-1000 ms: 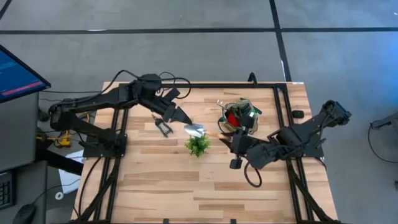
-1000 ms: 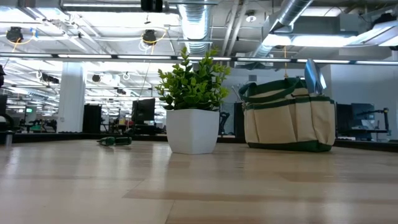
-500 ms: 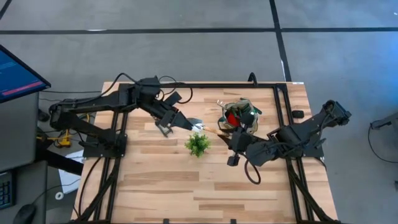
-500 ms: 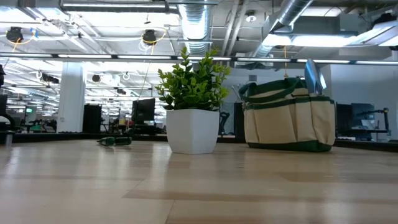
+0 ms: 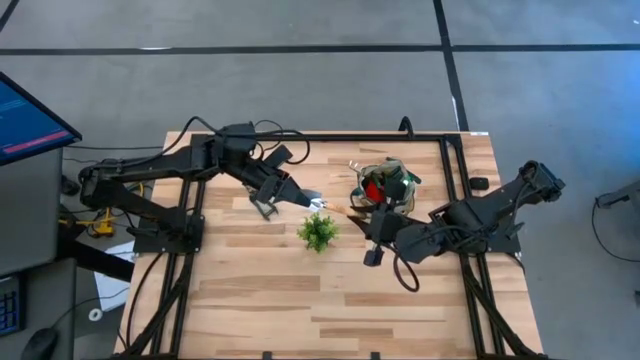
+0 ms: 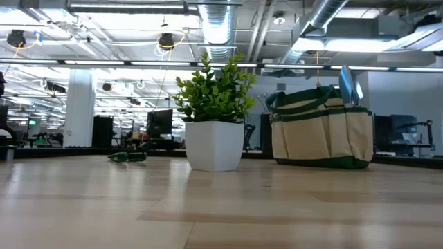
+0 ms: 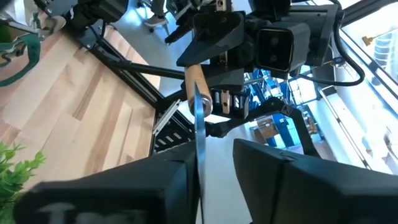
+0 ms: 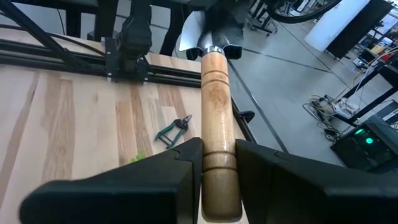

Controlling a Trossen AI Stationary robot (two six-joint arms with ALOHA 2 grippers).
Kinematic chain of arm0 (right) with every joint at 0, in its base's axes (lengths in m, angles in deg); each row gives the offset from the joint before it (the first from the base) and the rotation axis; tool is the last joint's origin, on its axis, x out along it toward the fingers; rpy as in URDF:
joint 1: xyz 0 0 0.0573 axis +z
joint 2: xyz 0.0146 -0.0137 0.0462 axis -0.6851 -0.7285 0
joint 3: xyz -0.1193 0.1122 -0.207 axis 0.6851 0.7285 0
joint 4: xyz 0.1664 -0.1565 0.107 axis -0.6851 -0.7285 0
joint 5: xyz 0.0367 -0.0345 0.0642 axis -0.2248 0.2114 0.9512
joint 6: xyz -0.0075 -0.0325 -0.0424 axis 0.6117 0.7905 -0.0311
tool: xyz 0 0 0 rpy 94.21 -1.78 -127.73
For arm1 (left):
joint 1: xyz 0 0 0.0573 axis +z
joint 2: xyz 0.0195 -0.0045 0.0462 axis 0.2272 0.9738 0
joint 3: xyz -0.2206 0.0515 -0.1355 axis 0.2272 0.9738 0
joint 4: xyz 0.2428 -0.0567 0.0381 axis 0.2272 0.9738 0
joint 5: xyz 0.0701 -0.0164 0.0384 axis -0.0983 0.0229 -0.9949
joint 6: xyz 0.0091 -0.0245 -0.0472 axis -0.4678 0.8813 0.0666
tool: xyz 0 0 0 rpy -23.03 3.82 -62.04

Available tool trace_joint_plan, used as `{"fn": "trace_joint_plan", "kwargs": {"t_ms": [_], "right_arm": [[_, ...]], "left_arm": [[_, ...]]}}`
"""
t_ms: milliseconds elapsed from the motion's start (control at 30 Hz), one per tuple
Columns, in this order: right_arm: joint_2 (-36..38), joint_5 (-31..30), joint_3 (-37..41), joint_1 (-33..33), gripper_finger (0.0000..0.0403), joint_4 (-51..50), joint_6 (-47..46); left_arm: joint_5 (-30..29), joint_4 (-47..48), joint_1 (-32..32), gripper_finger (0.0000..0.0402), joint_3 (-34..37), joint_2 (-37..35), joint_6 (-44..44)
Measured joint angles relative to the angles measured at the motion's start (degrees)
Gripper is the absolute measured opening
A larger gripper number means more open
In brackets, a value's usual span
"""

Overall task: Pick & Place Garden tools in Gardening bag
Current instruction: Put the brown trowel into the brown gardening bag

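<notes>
A wooden-handled trowel [image 5: 330,206] hangs level above the small potted plant [image 5: 318,232]. My right gripper [image 5: 367,222] is shut on its handle. My left gripper [image 5: 303,197] is open, its fingers on either side of the metal blade [image 7: 198,134]. The blade stands edge-on close by one finger [image 7: 168,177]; whether they touch, I cannot tell. The gardening bag [image 5: 390,180] stands at the far right with red gloves [image 5: 373,188] inside. Green-handled pruning shears [image 5: 262,207] lie flat on the table below the left arm. My right gripper pinches the trowel's wooden handle [image 8: 217,134] between its two fingers, near the handle's free end. The fingers lie along the handle, nearly level, coming from the table's right. The trowel is lifted clear of the table, its blade [image 8: 208,28] pointing at the left gripper.
The potted plant [image 6: 214,117] stands mid-table, right under the trowel. The bag [image 6: 322,135] has a tool blade [image 6: 349,83] sticking up from it. The shears [image 6: 128,156] lie far left. Bare wood spreads across the near half of the table [image 5: 320,310].
My left gripper has moved only slightly, by the trowel's blade, and now covers part of it. The trowel has stayed lifted and level in my right gripper.
</notes>
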Motion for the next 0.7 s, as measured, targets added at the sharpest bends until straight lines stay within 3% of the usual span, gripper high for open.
{"fn": "trace_joint_plan", "kwargs": {"t_ms": [367,700], "right_arm": [[0.00,-0.07,0.00,0.01,0.0060,0.07,-0.04],[0.02,-0.04,0.00,0.01,0.0060,-0.13,0.02]], "left_arm": [[-0.58,-0.59,-0.19,0.0005,0.00,0.02,-0.21],[-1.07,-1.00,-0.60,0.0001,0.00,0.02,-7.15]]}}
